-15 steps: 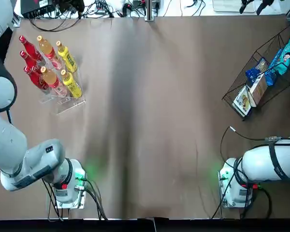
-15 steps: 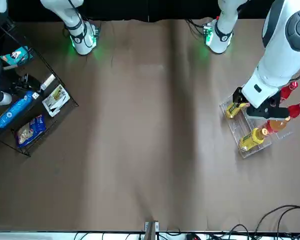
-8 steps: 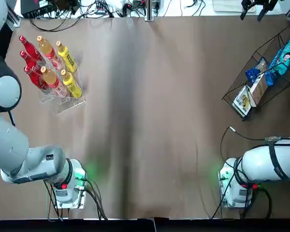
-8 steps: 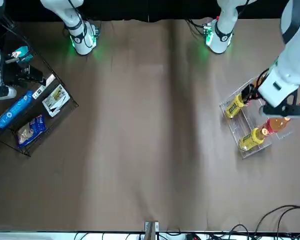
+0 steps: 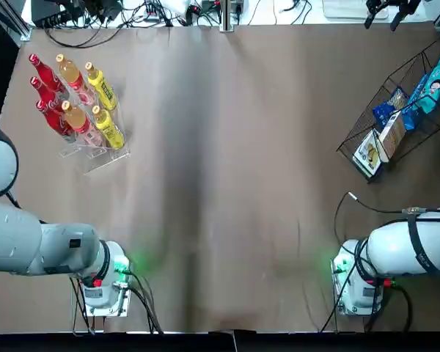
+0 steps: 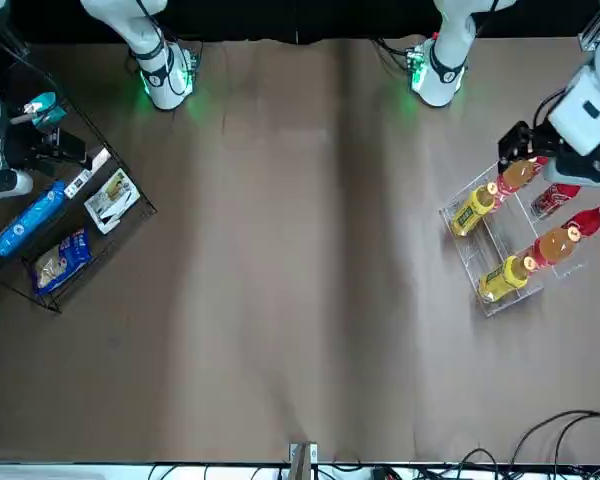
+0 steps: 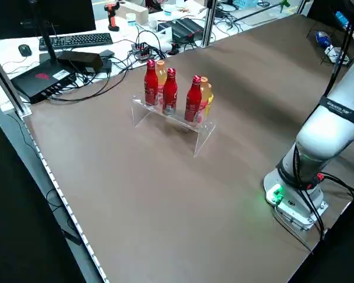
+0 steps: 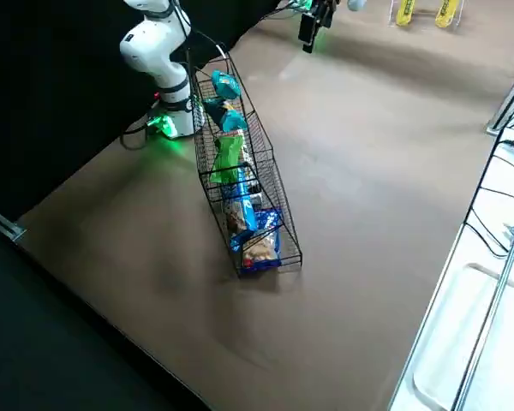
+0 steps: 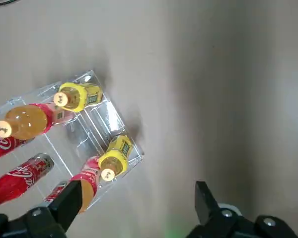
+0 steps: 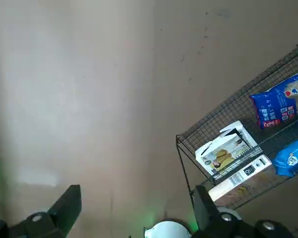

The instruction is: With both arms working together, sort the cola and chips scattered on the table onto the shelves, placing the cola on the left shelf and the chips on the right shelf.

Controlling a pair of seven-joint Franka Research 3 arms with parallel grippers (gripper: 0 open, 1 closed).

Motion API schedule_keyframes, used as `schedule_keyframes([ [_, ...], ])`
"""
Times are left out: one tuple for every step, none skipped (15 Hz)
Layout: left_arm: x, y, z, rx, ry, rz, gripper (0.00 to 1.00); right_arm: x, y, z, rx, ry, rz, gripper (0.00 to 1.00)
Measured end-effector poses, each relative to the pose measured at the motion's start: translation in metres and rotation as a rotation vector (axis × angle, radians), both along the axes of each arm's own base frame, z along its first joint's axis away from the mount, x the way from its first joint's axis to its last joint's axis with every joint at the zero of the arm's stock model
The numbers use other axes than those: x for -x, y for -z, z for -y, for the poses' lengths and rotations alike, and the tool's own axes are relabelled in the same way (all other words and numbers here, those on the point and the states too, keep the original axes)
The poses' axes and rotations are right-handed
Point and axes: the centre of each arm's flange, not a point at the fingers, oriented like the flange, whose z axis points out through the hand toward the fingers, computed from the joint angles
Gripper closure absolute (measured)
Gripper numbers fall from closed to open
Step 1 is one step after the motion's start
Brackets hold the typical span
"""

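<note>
The right end effector [image 10: 138, 193] is hanging released beside the wire rack [image 8: 283, 199], where two cyan packets [image 8: 225, 84] [image 8: 232, 119] are lying near and the green packet [image 8: 227, 158] is resting farther along, and a low retreat could be snagging the thin bars. Farther left, the left end effector [image 9: 138, 192] is also hovering empty with its fingers spread; a sideways brush could be toppling the three colas [image 7: 150, 84] [image 7: 169, 94] [image 7: 193, 100] standing on the clear rack [image 7: 203, 135], while the top view is cutting off both end effectors.
</note>
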Motion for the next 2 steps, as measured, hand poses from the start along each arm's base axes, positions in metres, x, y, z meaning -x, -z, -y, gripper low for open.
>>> schedule_keyframes([
  [0.0009,0.0003,0.0043,0.000,0.011,-0.001,0.00,0.0002,-0.0003,-0.0027,0.006,-0.007,0.000,0.00],
  [0.0011,0.0005,0.0063,0.000,0.017,-0.002,0.00,0.0004,-0.0001,-0.0057,0.022,-0.019,0.001,0.00],
])
